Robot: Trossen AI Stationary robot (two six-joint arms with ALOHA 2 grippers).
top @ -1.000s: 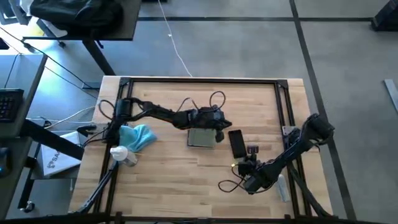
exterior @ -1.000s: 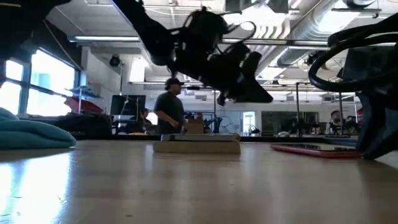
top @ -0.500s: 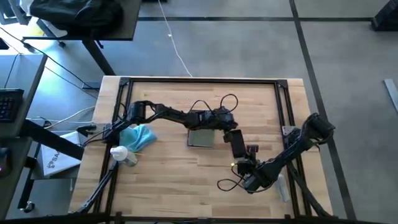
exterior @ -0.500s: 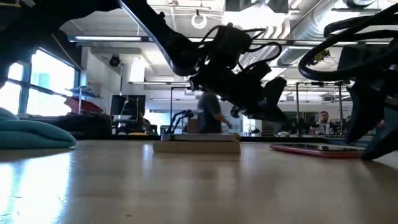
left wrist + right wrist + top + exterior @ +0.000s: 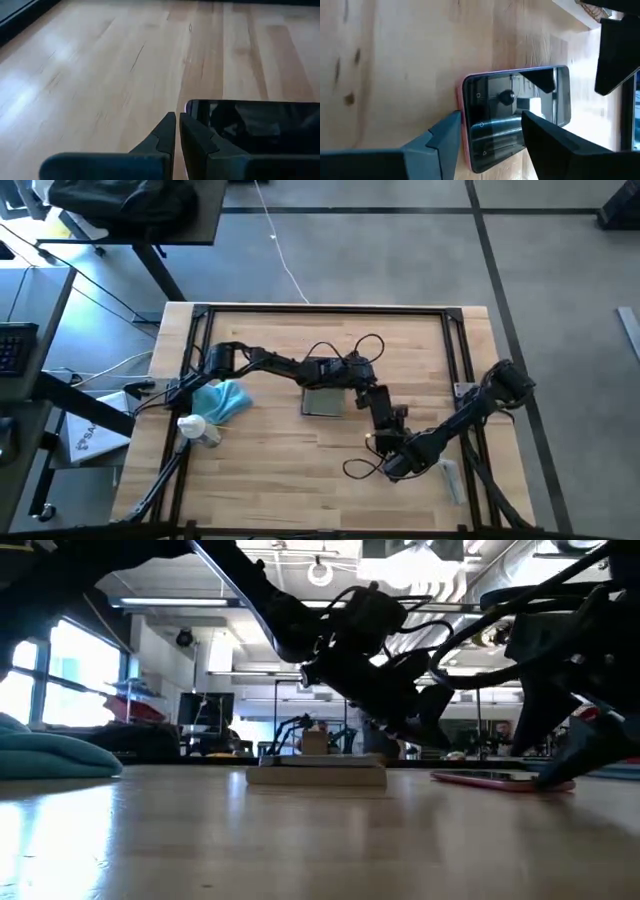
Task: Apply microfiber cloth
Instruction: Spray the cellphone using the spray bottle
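one wooden table (image 5: 270, 470) holds one turquoise microfiber cloth (image 5: 225, 398), one white-capped spray bottle (image 5: 196, 428), one grey-green book (image 5: 322, 402) and one pink phone (image 5: 517, 117). two dark arms work above it, so there are two grippers: the left gripper (image 5: 177, 131) and the right gripper (image 5: 490, 137).

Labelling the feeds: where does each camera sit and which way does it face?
High: overhead, straight down on the table; the left arm and right arm show.
Low: tabletop height, level across toward the room; arms enter from above.
Left wrist: on that arm, past the shut left gripper toward the phone.
Right wrist: on that arm, past the open right gripper at the phone.
Both wrist views share the phone.
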